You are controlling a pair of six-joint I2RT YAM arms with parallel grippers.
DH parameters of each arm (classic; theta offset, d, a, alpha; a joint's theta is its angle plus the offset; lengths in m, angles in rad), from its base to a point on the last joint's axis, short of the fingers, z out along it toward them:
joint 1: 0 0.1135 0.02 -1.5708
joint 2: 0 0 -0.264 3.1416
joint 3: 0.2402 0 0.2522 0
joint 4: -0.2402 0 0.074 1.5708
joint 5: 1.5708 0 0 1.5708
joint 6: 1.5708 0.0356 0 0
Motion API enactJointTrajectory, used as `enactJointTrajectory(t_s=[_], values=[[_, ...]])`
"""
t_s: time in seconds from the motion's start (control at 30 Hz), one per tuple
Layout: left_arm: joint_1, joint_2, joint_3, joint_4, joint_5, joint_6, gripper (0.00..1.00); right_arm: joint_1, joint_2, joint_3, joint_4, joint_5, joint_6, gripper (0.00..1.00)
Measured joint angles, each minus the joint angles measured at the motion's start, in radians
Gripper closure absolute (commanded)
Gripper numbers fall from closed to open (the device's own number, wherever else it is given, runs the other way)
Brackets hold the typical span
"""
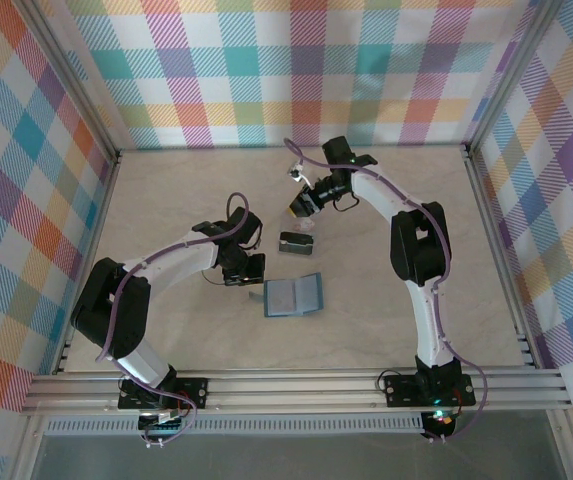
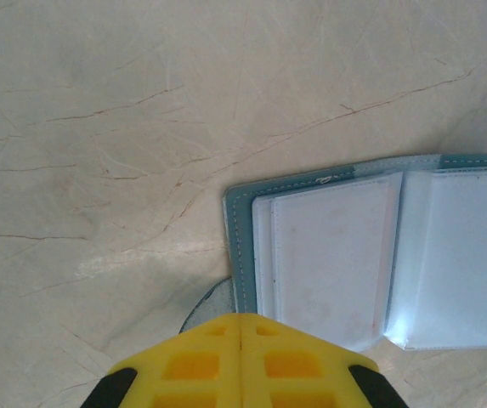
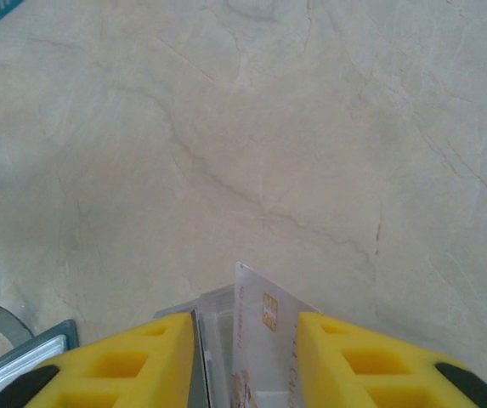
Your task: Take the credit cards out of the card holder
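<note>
Around everything, plaid walls (image 1: 296, 70), with an aluminium rail (image 1: 296, 388) along the near edge. Beneath, a beige marbled table (image 1: 166, 200).

For the left arm (image 1: 171, 262): climbs outward from its base toward the left wall, folds back at a sharp elbow, then sends the forearm rightward to mid-table with the wrist turned down. At its end, the left gripper (image 1: 256, 278), tips low over the table just beside the far left corner of the card holder (image 1: 294, 296). From the left wrist, yellow fingers (image 2: 192, 365) pressed together along a thin seam, nothing visible between them.

For the right arm (image 1: 421, 300): rises straight away from its base, bends at a black joint, angles left toward the far wall, then curls back and down at the wrist. At its end, the right gripper (image 1: 301, 207), hanging beyond the holder and well apart from it.

As for the card holder: lies flat and open near mid-table, teal border around pale pockets, inside facing up.

Just beyond it, a clear plastic case with something dark in it (image 1: 296, 242), on the table, apart from the holder and below the right gripper.

Between the right gripper's parted jaws, a chipped credit card (image 3: 264, 340), tilted, close to the right finger with a gap toward the left one. Cannot tell whether it touches the table.
</note>
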Motion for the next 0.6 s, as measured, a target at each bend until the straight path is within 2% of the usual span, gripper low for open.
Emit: enactJointTrajectory(t_s=[0.27,0.6], values=[[0.0,0.0,0.0,0.0,0.0,0.0,0.93,0.0,-0.008,-0.014,-0.031,-0.103,-0.013,0.69],[0.0,0.0,0.0,0.0,0.0,0.0,0.93,-0.032,-0.088,-0.14,0.101,-0.041,0.046,0.68]])
